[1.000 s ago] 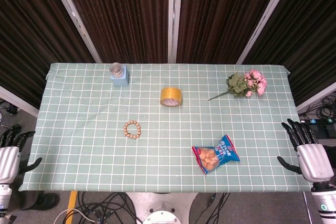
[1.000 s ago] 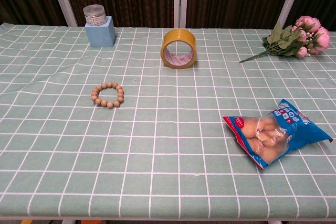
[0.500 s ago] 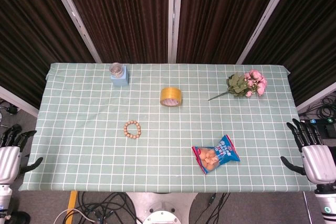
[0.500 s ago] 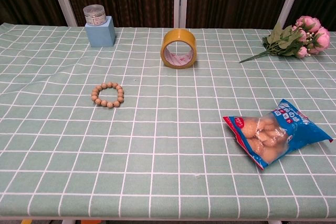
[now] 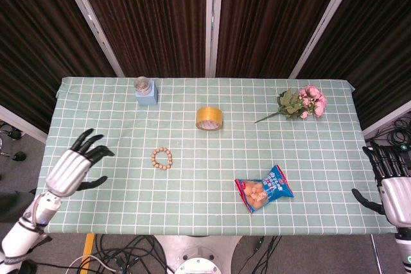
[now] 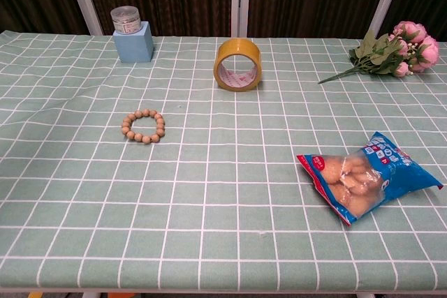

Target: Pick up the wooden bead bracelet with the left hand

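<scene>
- 1 wooden bead bracelet (image 5: 162,158) lies flat on the tabletop (image 5: 192,210), a closed ring of tan beads in the left-centre of the green checked cloth; nothing touches it.
- In the chest view the bracelet (image 6: 143,126) sits left of the middle, well short of the things along the far edge.
- The left hand (image 5: 76,166) hovers over the left part of the tabletop, well apart from the bracelet and to its left, at about the same depth. Its dark fingers (image 5: 90,149) are spread and point up and toward the bracelet, the thumb stuck out to the side; it holds nothing. The chest view does not show it.
- The right hand (image 5: 393,184) is just off the right edge of the tabletop, near the front corner, fingers apart and pointing away from the robot, with nothing in them. It shows only in the head view.
- A yellow tape roll (image 5: 209,119) stands on its edge beyond the bracelet and to its right, near the middle of the far half; in the chest view its open core (image 6: 237,75) faces the camera.
- A light blue block (image 5: 146,97) sits near the far left edge, beyond the bracelet, with a small clear jar (image 5: 142,84) on top of it.
- A blue snack bag (image 5: 264,188) with pale round pieces showing through its clear front lies in the near right part, well apart from the bracelet.
- A bunch of pink flowers (image 5: 302,103) with green leaves lies at the far right, stem pointing toward the tape roll.
</scene>
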{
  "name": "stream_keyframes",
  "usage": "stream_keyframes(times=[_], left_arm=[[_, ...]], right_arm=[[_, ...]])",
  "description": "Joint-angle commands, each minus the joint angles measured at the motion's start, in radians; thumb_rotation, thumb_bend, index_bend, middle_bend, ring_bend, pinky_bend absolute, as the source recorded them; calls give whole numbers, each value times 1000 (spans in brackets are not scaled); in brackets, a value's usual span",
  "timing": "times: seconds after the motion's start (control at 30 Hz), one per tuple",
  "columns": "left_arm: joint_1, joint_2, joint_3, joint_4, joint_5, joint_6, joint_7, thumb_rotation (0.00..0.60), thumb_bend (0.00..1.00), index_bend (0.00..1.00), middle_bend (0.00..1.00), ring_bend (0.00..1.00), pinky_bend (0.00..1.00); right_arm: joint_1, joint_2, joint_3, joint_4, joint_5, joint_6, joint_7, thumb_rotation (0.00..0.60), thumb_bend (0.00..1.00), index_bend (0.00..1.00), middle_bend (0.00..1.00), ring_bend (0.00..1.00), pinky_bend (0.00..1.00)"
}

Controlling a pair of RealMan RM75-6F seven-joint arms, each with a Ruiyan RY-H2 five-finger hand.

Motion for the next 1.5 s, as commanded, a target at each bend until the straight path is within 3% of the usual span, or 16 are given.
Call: stream_keyframes(times=[0.03, 0.23, 0.77, 1.27, 1.5], left_arm=[[-131, -95, -11, 86, 86, -97, -38, 600, 171, 379, 380, 149, 58], [-242, -229, 8, 212, 107, -215, 19, 600, 170, 387, 384, 148, 59], [-306, -426, 15, 375, -19, -338, 283, 600, 171, 344, 362, 148, 56], [-330, -529, 37, 507, -105, -364, 343, 600, 170, 379, 372, 148, 56], [-333, -564, 49, 571, -125, -348, 297, 600, 176, 426, 425, 172, 61]], right_arm=[[-5, 2, 1, 1, 2, 3, 3, 600, 106, 0, 0, 0, 0], [-9, 5, 4, 1, 9, -3, 7, 600, 106, 0, 0, 0, 0], [1, -15, 11, 26, 26, -48, 32, 600, 103, 0, 0, 0, 0], [-7, -20, 15, 41, 39, -55, 53, 600, 101, 0, 0, 0, 0], [-8, -22, 17, 46, 45, -60, 61, 600, 101, 0, 0, 0, 0]])
